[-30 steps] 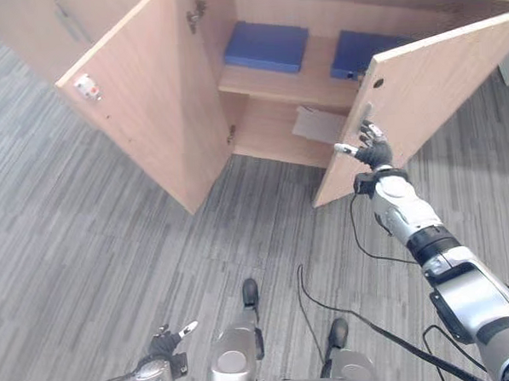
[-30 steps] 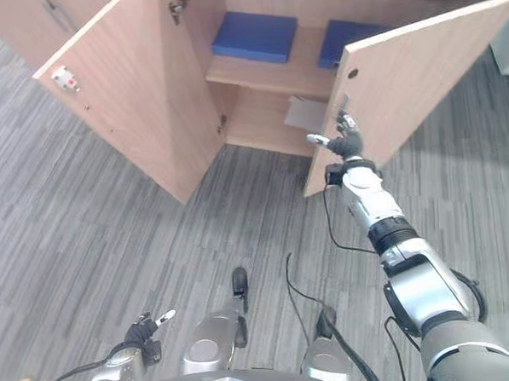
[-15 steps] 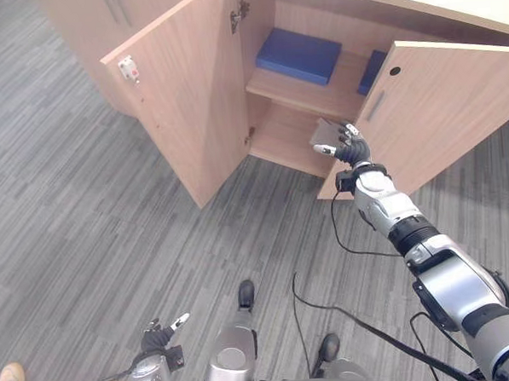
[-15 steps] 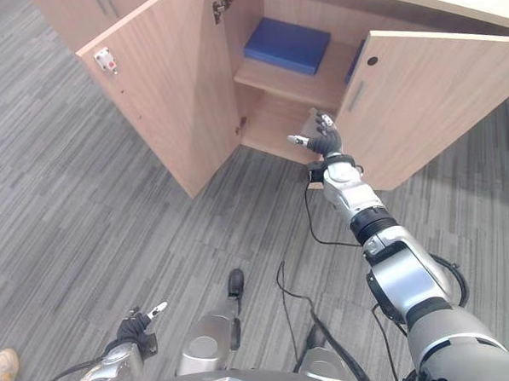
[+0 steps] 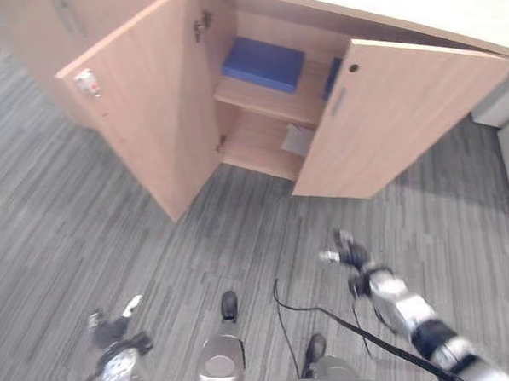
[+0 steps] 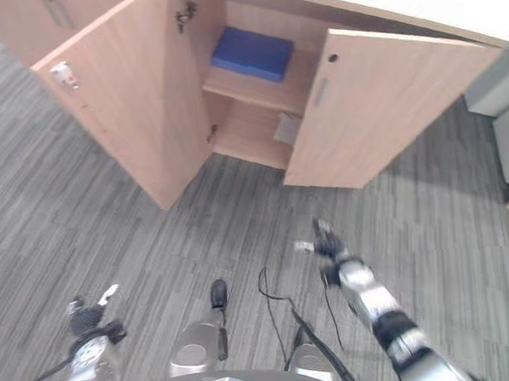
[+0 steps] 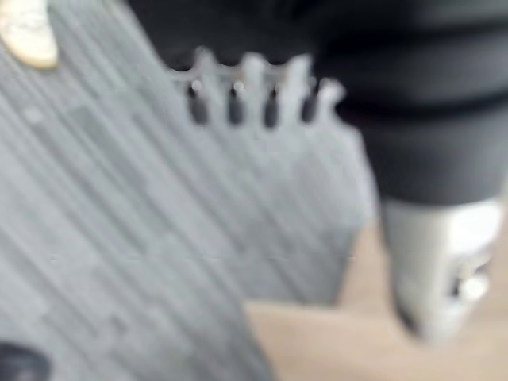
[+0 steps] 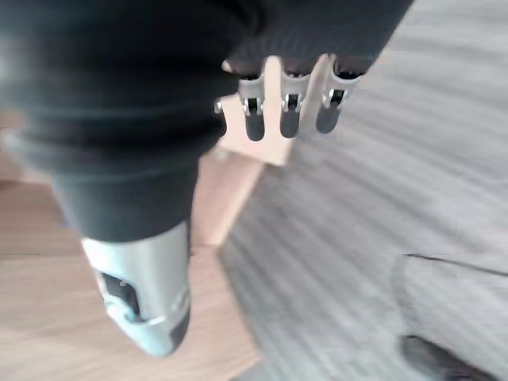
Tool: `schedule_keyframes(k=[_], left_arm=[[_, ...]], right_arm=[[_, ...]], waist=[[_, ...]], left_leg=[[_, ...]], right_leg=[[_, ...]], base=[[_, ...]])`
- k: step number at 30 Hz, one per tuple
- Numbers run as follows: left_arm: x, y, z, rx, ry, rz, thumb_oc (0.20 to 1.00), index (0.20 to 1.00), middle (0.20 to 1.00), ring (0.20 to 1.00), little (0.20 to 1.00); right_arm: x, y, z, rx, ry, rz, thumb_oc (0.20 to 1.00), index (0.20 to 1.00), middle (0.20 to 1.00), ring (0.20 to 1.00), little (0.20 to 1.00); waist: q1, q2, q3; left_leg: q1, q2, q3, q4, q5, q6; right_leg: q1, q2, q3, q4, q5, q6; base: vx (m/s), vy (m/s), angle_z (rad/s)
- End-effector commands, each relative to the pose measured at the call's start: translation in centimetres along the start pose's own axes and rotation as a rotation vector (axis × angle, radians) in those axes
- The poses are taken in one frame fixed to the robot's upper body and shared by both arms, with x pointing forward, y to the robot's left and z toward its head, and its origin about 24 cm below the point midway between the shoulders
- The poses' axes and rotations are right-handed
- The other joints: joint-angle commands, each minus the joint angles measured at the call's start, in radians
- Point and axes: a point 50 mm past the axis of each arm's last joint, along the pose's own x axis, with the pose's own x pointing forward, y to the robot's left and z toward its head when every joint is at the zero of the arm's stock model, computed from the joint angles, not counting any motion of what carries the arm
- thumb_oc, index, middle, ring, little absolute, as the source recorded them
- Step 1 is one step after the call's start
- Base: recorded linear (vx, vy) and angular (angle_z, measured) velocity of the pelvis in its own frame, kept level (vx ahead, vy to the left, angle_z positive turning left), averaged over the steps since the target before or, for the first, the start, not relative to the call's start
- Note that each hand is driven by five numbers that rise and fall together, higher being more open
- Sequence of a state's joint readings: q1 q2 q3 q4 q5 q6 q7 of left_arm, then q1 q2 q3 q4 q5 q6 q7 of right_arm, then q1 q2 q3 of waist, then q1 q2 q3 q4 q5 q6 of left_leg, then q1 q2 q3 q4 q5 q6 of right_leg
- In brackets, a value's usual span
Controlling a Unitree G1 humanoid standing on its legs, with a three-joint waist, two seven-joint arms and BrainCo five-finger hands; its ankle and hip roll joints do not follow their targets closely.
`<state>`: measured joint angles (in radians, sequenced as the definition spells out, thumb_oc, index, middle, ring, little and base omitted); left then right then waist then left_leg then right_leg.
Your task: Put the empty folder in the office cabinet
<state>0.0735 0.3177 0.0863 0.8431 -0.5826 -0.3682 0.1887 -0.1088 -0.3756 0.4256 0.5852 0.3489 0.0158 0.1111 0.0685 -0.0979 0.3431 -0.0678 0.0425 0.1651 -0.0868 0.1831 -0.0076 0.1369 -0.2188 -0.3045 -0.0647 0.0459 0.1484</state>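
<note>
The empty folder [image 5: 299, 140] lies flat on the lower shelf of the office cabinet [image 5: 260, 139], a pale grey sheet partly hidden behind the edge of the right door [image 5: 396, 123]. In the left eye view, the left door [image 5: 139, 111] stands wide open and the right door is swung partway across the opening. A blue box [image 5: 263, 64] rests on the upper shelf, and a sliver of a second blue box [image 5: 331, 77] shows past the right door's top edge. The right robot hand [image 5: 352, 255] hangs low over the grey carpet floor [image 5: 86, 233], well apart from the cabinet, fingers spread and holding nothing. The left robot hand [image 5: 108, 330] sits near the lower left, also over the carpet — fingers relaxed, empty.

The right eye view gives the same layout, with the folder visible as a grey patch on the lower shelf beside the right door.

In the left wrist view the fingers stand straight in a row above carpet. In the right wrist view the fingers are likewise straight — nothing is between them and the thumb.
</note>
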Motion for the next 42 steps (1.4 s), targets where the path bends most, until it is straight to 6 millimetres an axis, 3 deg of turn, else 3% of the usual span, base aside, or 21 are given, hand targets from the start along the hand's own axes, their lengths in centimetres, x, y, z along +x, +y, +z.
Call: schedule_keyframes(k=[1,3,4,5,7,8,10,11,13,16,19,20,23,25,30,33,34,38,40,42], left_arm=[[1.6,2.0,7.0,0.007,-0.301,0.080,1.000,1.000,1.000,1.000,1.000],[2.1,2.6,9.4,0.004,-0.361,0.126,1.000,1.000,1.000,1.000,1.000],[2.7,3.5,12.6,0.007,-0.443,0.175,1.000,1.000,1.000,1.000,1.000],[2.8,3.7,13.2,0.008,-0.459,0.186,1.000,1.000,1.000,1.000,1.000],[3.1,4.8,16.7,0.060,-0.550,0.232,1.000,1.000,1.000,1.000,1.000],[3.1,4.9,17.0,0.061,-0.553,0.235,1.000,1.000,1.000,1.000,1.000],[3.4,6.3,21.1,0.113,-0.605,0.299,1.000,1.000,1.000,1.000,1.000],[3.4,6.4,21.5,0.114,-0.608,0.305,1.000,1.000,1.000,1.000,1.000],[3.4,7.6,24.7,0.121,-0.644,0.353,1.000,1.000,1.000,1.000,1.000],[2.9,8.8,28.0,0.110,-0.688,0.403,1.000,1.000,1.000,1.000,1.000],[2.3,8.9,30.9,0.133,-0.743,0.415,1.000,1.000,1.000,1.000,1.000],[2.1,8.8,32.0,0.145,-0.750,0.423,1.000,1.000,1.000,1.000,1.000],[1.3,9.0,36.2,0.160,-0.778,0.482,1.000,1.000,1.000,1.000,1.000],[0.9,9.4,37.6,0.166,-0.780,0.516,1.000,1.000,1.000,1.000,1.000],[-0.3,7.1,41.0,0.202,-0.861,0.538,1.000,1.000,1.000,1.000,1.000],[-1.0,6.0,42.2,0.213,-0.911,0.556,1.000,1.000,1.000,1.000,1.000],[-1.8,4.7,43.7,0.214,-0.953,0.554,1.000,1.000,1.000,1.000,1.000],[-3.1,2.3,45.6,0.245,-1.050,0.613,1.000,1.000,1.000,1.000,1.000],[-4.3,0.6,47.3,0.212,-1.119,0.550,1.000,1.000,1.000,1.000,1.000],[-4.6,-0.5,47.7,0.227,-1.136,0.515,1.000,1.000,1.000,1.000,1.000]], right_arm=[[-0.8,-1.1,0.6,-0.133,-0.021,-0.018,1.000,1.000,1.000,1.000,1.000],[-1.6,-1.2,-1.0,-0.177,0.020,-0.039,1.000,1.000,1.000,1.000,1.000],[-2.4,-1.6,-2.5,-0.194,0.059,-0.065,1.000,1.000,1.000,1.000,1.000],[-2.6,-1.7,-2.8,-0.189,0.067,-0.068,1.000,1.000,1.000,1.000,1.000],[-3.5,-2.4,-4.3,-0.148,0.105,-0.114,1.000,1.000,1.000,1.000,1.000],[-3.6,-2.5,-4.4,-0.144,0.106,-0.118,1.000,1.000,1.000,1.000,1.000],[-4.3,-3.7,-5.1,-0.096,0.131,-0.170,1.000,1.000,1.000,1.000,1.000],[-4.4,-3.8,-5.2,-0.092,0.132,-0.175,1.000,1.000,1.000,1.000,1.000],[-4.7,-4.5,-5.4,-0.067,0.139,-0.192,1.000,1.000,1.000,1.000,1.000],[-5.0,-5.2,-5.8,-0.043,0.145,-0.202,1.000,1.000,1.000,1.000,1.000],[-5.3,-5.6,-6.1,-0.008,0.149,-0.209,1.000,1.000,1.000,1.000,1.000],[-5.3,-5.7,-6.2,-0.001,0.146,-0.208,1.000,1.000,1.000,1.000,1.000],[-5.4,-6.4,-6.4,0.043,0.148,-0.229,1.000,1.000,1.000,1.000,1.000],[-5.4,-6.7,-6.5,0.061,0.156,-0.236,1.000,1.000,1.000,1.000,1.000],[-5.6,-7.8,-6.6,0.090,0.138,-0.254,1.000,1.000,1.000,1.000,1.000],[-5.6,-7.9,-6.3,0.106,0.111,-0.232,1.000,1.000,1.000,1.000,1.000],[-5.4,-7.5,-6.1,0.110,0.092,-0.202,1.000,1.000,1.000,1.000,1.000],[-5.1,-6.9,-5.8,0.130,0.048,-0.166,1.000,1.000,1.000,1.000,1.000],[-4.9,-6.5,-5.7,0.147,0.031,-0.142,1.000,1.000,1.000,1.000,1.000],[-4.8,-6.1,-5.7,0.152,0.027,-0.126,1.000,1.000,1.000,1.000,1.000]], waist=[[-0.019,0.037,0.000],[-0.036,0.033,-0.003],[-0.055,0.027,-0.005],[-0.059,0.025,-0.006],[-0.083,0.017,-0.012],[-0.085,0.016,-0.012],[-0.112,0.009,-0.018],[-0.114,0.008,-0.017],[-0.131,0.001,-0.008],[-0.146,-0.015,0.014],[-0.156,-0.039,0.036],[-0.158,-0.041,0.041],[-0.175,-0.068,0.079],[-0.183,-0.077,0.101],[-0.201,-0.096,0.177],[-0.208,-0.104,0.177],[-0.222,-0.119,0.177],[-0.239,-0.146,0.177],[-0.253,-0.166,0.177],[-0.260,-0.179,0.177]], left_leg=[[0.138,-0.009,0.031,0.006,-0.224,0.020],[0.139,-0.012,0.039,0.005,-0.228,0.023],[0.141,-0.011,0.049,0.004,-0.232,0.024],[0.141,-0.011,0.052,0.004,-0.234,0.024],[0.145,-0.011,0.068,0.004,-0.243,0.025],[0.146,-0.011,0.069,0.003,-0.243,0.026],[0.146,-0.009,0.087,0.005,-0.253,0.027],[0.145,-0.009,0.089,0.005,-0.253,0.027],[0.139,0.000,0.109,0.015,-0.259,0.026],[0.117,0.010,0.130,0.053,-0.276,0.028],[0.086,0.019,0.147,0.106,-0.298,0.031],[0.080,0.027,0.137,0.127,-0.329,0.030],[0.005,0.043,0.153,0.225,-0.357,0.033],[-0.029,0.054,0.159,0.266,-0.367,0.034],[-0.148,0.069,0.158,0.355,-0.382,0.045],[-0.197,0.072,0.160,0.379,-0.388,0.050],[-0.249,0.076,0.160,0.421,-0.405,0.057],[-0.314,0.092,0.149,0.499,-0.434,0.064],[-0.340,0.107,0.147,0.547,-0.456,0.069],[-0.341,0.113,0.147,0.559,-0.465,0.069]], right_leg=[[-0.133,-0.041,0.039,0.038,0.089,0.065],[-0.139,-0.045,0.043,0.037,0.097,0.070],[-0.147,-0.051,0.047,0.038,0.105,0.076],[-0.149,-0.052,0.048,0.038,0.107,0.077],[-0.157,-0.059,0.055,0.038,0.113,0.081],[-0.158,-0.059,0.056,0.038,0.113,0.082],[-0.166,-0.055,0.072,0.033,0.112,0.085],[-0.167,-0.054,0.074,0.033,0.112,0.085],[-0.189,-0.052,0.085,0.040,0.109,0.087],[-0.210,-0.047,0.101,0.042,0.109,0.088],[-0.228,-0.040,0.121,0.038,0.115,0.087],[-0.225,-0.033,0.131,0.037,0.104,0.096],[-0.256,-0.015,0.157,0.029,0.098,0.089],[-0.277,-0.006,0.172,0.033,0.098,0.082],[-0.391,0.033,0.214,0.095,0.094,0.051],[-0.442,0.045,0.220,0.108,0.096,0.044],[-0.488,0.059,0.228,0.122,0.101,0.034],[-0.537,0.077,0.242,0.137,0.107,0.023],[-0.558,0.089,0.251,0.146,0.112,0.018],[-0.556,0.093,0.252,0.140,0.114,0.018]], base=[[-0.03,0.100,-0.13],[-0.01,0.081,-0.07],[-0.01,0.079,-0.21],[0.01,0.095,-0.15],[0.05,0.094,-0.20],[0.08,0.114,-0.25],[0.06,0.127,-0.16],[0.03,0.104,0.10],[0.00,0.112,0.11],[0.00,0.087,-0.19],[0.03,0.031,0.00],[0.07,0.010,0.06],[0.02,-0.004,-0.02],[0.00,0.000,0.00],[-0.05,0.043,0.06],[0.00,-0.019,0.11],[0.03,-0.083,0.04],[0.04,-0.091,0.06],[0.07,-0.106,-0.02],[0.06,-0.103,0.07]])
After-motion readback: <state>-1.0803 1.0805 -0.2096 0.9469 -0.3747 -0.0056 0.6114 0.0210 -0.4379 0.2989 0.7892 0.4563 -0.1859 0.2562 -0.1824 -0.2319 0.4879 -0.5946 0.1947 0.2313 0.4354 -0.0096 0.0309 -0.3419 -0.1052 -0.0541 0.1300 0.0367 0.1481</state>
